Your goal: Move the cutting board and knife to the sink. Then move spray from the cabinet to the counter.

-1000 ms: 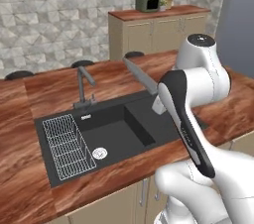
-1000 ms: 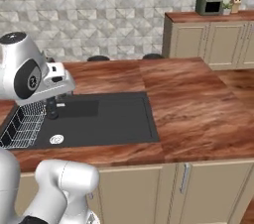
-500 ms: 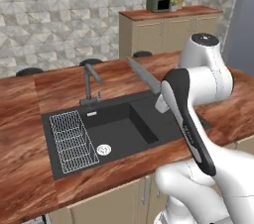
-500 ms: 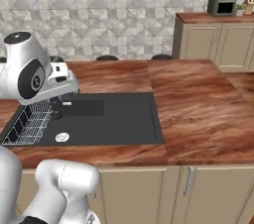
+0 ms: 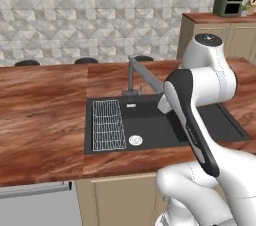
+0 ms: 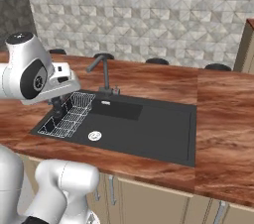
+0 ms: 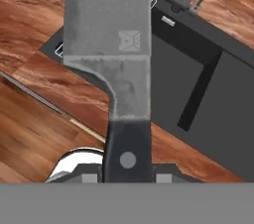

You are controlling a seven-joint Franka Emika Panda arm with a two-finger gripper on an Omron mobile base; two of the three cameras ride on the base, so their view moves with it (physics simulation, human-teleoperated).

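Above the sink (image 6: 149, 134), the tool (image 7: 128, 176) grasps the knife (image 7: 111, 44), not yet released; board and spray apparently remain.

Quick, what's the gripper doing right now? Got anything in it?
Gripper: shut on the knife, gripping its black handle, with the blade pointing out over the counter toward the sink.

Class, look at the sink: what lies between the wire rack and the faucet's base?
In the left base view, only bare black basin floor separates the rack from the faucet base, with the round drain lying nearer the front.
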